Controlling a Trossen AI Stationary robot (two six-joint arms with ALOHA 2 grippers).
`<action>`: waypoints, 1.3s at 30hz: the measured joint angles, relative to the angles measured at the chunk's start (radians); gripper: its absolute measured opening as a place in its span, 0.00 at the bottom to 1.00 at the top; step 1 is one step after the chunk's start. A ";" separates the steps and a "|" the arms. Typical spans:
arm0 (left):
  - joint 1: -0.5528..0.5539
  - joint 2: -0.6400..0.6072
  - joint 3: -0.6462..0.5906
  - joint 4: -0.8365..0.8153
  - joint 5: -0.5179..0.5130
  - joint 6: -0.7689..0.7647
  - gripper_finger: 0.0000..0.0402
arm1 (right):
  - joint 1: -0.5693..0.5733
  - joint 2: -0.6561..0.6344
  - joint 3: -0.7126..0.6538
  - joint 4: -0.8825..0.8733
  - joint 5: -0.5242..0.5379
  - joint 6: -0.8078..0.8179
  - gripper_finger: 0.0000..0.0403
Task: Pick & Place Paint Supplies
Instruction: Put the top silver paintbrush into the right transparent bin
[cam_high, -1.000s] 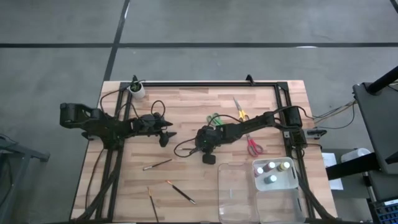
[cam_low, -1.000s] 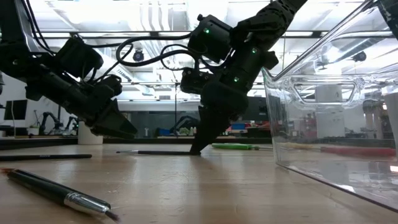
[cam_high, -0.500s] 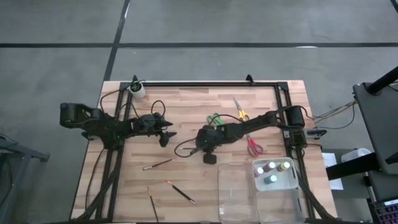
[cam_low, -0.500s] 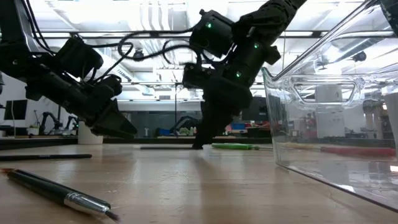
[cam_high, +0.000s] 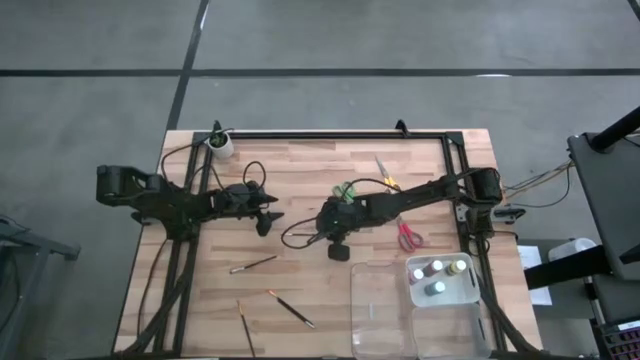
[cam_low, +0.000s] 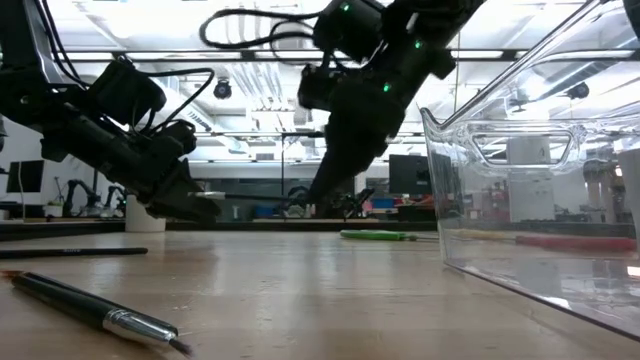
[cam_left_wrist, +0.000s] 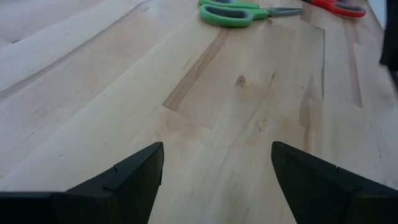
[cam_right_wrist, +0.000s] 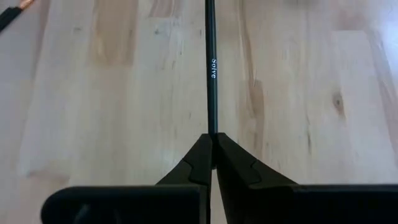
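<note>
Now the right gripper (cam_right_wrist: 212, 149) pinches a thin black paintbrush (cam_right_wrist: 211, 68)!
Brush lifted clear above the pale wooden table (cam_high: 300, 180), mid-table near the green-handled scissors (cam_left_wrist: 239, 12); left gripper (cam_left_wrist: 217, 171) waits spread wide, empty, at left.

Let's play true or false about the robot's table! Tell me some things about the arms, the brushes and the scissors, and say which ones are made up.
1. The right gripper is shut on a thin black brush. True.
2. The left gripper is holding the green scissors. False: it is open and holds nothing; the scissors lie farther off on the table.
3. Paint bottles stand in the clear tray. True.
4. All the brushes are already in the tray. False: three brushes lie on the wood near the front.
5. The red scissors lie on the table. True.
</note>
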 joint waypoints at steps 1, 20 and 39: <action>0.000 0.000 0.000 -0.001 0.000 0.000 0.76 | 0.001 -0.013 0.000 -0.015 0.000 0.002 0.02; 0.000 0.000 0.000 -0.028 0.000 0.000 0.76 | 0.093 -0.298 -0.011 -0.263 -0.002 0.141 0.02; 0.000 0.000 0.000 -0.041 0.000 0.000 0.76 | 0.394 -0.544 -0.011 -0.537 0.112 0.520 0.02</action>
